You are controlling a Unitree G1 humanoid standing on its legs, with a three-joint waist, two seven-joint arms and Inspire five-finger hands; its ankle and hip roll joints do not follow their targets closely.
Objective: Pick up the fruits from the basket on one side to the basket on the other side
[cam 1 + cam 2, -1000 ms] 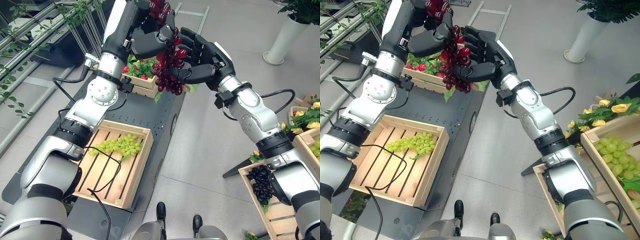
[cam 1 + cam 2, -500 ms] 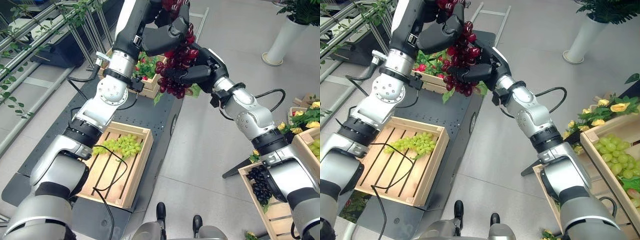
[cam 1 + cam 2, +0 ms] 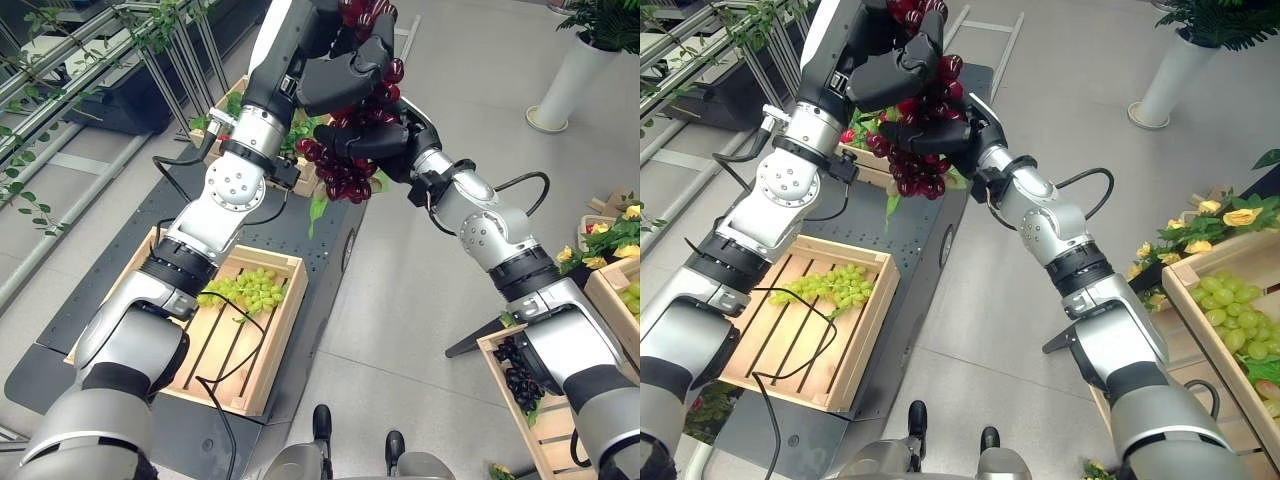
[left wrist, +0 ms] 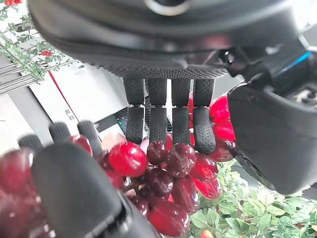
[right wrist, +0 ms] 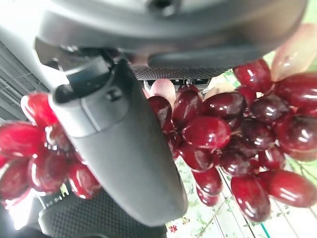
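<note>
A bunch of red grapes hangs high above the grey cart, held by my left hand. My left hand grips the top of the bunch, its fingers and thumb curled round the grapes. My right hand comes in from the right at the bunch's middle, with its thumb across the grapes and its fingers behind them. Below on the cart, a wooden crate holds green grapes.
A crate of red fruit and leaves stands at the cart's far end. On the floor to the right are a crate with dark grapes, a crate with green grapes and yellow flowers. A white planter stands far right.
My right hand, spread open beside the bunch a second ago, has moved in but not yet closed on it. My left hand still holds the top and has lifted the bunch slightly.
</note>
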